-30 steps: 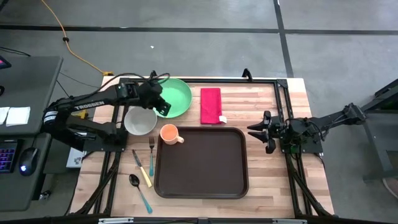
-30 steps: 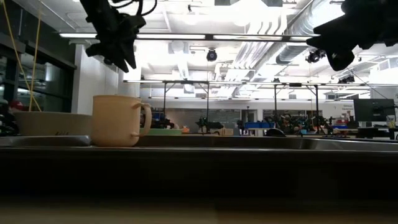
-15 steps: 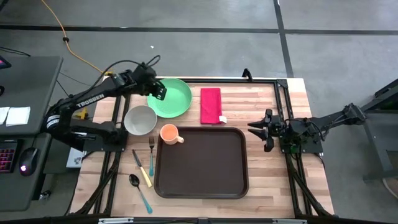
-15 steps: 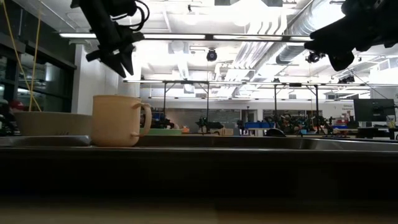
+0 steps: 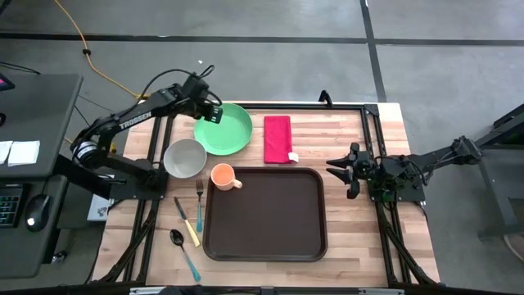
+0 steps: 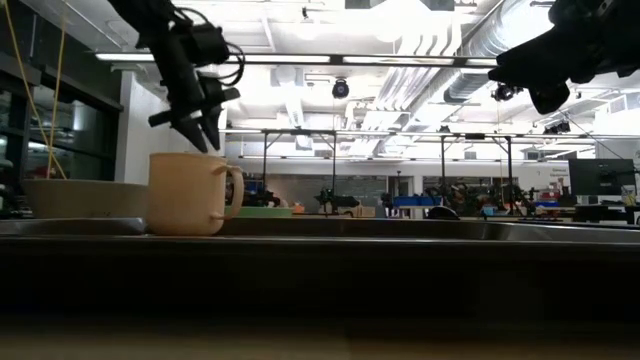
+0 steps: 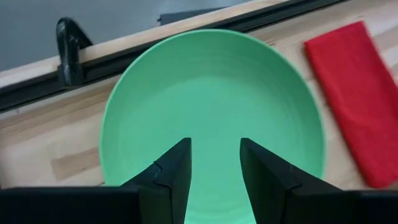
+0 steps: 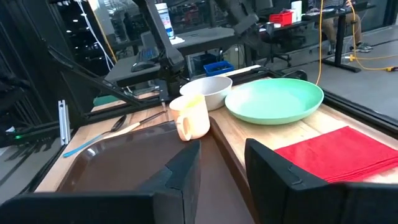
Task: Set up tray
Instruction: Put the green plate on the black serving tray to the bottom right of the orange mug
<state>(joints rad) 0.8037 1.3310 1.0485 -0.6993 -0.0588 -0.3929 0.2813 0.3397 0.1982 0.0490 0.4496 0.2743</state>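
A: Where's the tray [image 5: 264, 213] sitting?

B: In the middle of the tabletop [image 5: 348, 139], toward the near edge. It's empty inside, apart from the cup [image 5: 223, 176], which stands at its far left corner, seemingly on the rim.

A: How would it handle, do you think?

B: I'd judge it stiff, light plastic, wide and shallow, and smooth enough to slip. The raised rim is the only real hold: pinch it over a long side, or take it at both short sides so it doesn't tip. Likely it needn't move at all, though; the other things go onto it.

A: What's around it?

B: Left of it lie a fork [image 5: 199, 206], a knife [image 5: 186, 221] and a spoon [image 5: 184, 251]. Beyond the far edge, left to right, are a white bowl [image 5: 185, 157], a green plate [image 5: 223, 129] and a folded red napkin [image 5: 277, 138]. The plate looks hard and slick, so a rim grip suits it; the napkin is soft and will sag.

A: And the claws?

B: The left claw [image 7: 214, 165] hangs over the plate's far left part, fingers apart and holding nothing; from its wrist view the plate fills the gap between them. The right claw [image 5: 337, 170] waits just off the tray's right side, raised above the tabletop, fingers parted a little and empty.

A: So what's the step in hand?

B: Probably taking the plate, first thing for the tray.
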